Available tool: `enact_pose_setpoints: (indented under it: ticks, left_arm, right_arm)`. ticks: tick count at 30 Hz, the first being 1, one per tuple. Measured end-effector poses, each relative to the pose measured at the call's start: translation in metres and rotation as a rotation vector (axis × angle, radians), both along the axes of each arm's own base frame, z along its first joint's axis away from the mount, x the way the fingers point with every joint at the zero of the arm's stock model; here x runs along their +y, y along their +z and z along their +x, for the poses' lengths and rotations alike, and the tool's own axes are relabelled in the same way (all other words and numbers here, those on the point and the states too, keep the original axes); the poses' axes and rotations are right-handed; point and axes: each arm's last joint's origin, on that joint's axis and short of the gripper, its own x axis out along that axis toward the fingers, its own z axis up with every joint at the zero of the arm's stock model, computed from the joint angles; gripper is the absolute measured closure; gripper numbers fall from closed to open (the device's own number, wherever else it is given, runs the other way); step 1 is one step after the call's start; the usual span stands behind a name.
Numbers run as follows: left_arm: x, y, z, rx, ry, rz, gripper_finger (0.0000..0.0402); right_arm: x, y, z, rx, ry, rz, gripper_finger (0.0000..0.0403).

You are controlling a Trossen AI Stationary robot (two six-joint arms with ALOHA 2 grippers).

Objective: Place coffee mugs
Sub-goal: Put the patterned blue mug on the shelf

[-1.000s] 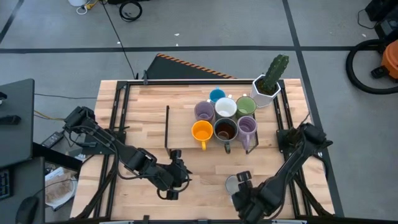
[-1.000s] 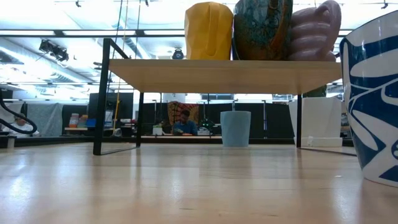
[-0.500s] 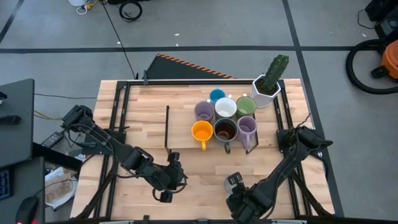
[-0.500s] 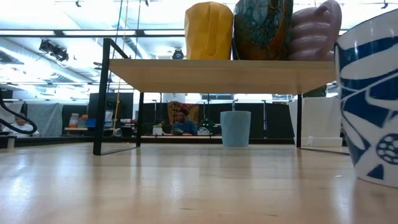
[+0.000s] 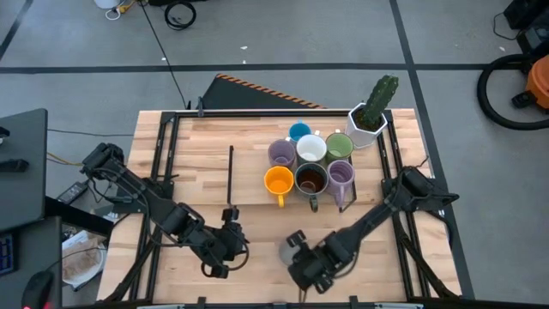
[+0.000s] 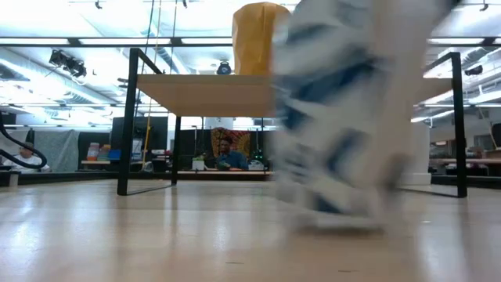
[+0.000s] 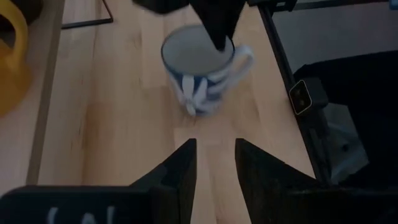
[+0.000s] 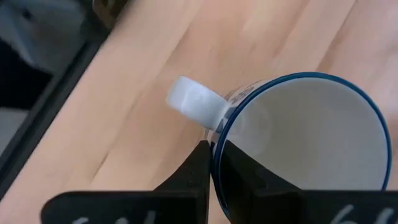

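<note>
A white mug with blue leaf patterns stands near the table's front edge, with my right gripper shut on it. My left gripper is to the mug's left, pointing at it, open by a narrow gap with nothing between its fingers. Several other mugs, among them orange, white, green, purple and dark ones, stand upright in a cluster on a raised wooden shelf. My right gripper holds the mug's rim right beside the handle, one finger inside the mug and one outside. The fingers come from above, pointing down. The mug stays upright; whether its base is on the table, I cannot tell.
A white hexagonal pot with a cactus stands at the shelf's far right corner. The shelf's black metal legs rise from the table. Bare wood lies between the shelf and the near edge. A person sits in the room far behind.
My right gripper has gone toward the table's left edge along the near side, taking the blue-patterned mug with it, still upright. My left gripper has drawn back a little toward the left edge as well.
</note>
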Motion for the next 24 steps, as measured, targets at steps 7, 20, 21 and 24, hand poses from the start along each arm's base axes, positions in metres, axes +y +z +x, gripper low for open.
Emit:
enact_pose_setpoints:
  ticks: [7,20,21,24]
  left_arm:
    - [-0.006,-0.006,0.009,-0.035,0.007,-0.001,0.0283]
    - [-0.017,-0.039,0.034,-0.031,-0.075,0.159,0.0174]
    - [-0.017,-0.043,0.037,-0.033,-0.087,0.178,0.0172]
    - [-0.018,-0.053,0.045,-0.035,-0.123,0.230,0.0171]
  right_arm:
    - [-0.022,0.003,0.024,-0.050,0.019,0.075,0.0372]
    - [-0.036,0.002,0.030,-0.026,-0.009,0.074,0.0368]
    - [-0.036,0.002,0.030,-0.025,-0.010,0.074,0.0366]
    - [-0.035,0.002,0.030,-0.026,-0.009,0.074,0.0357]
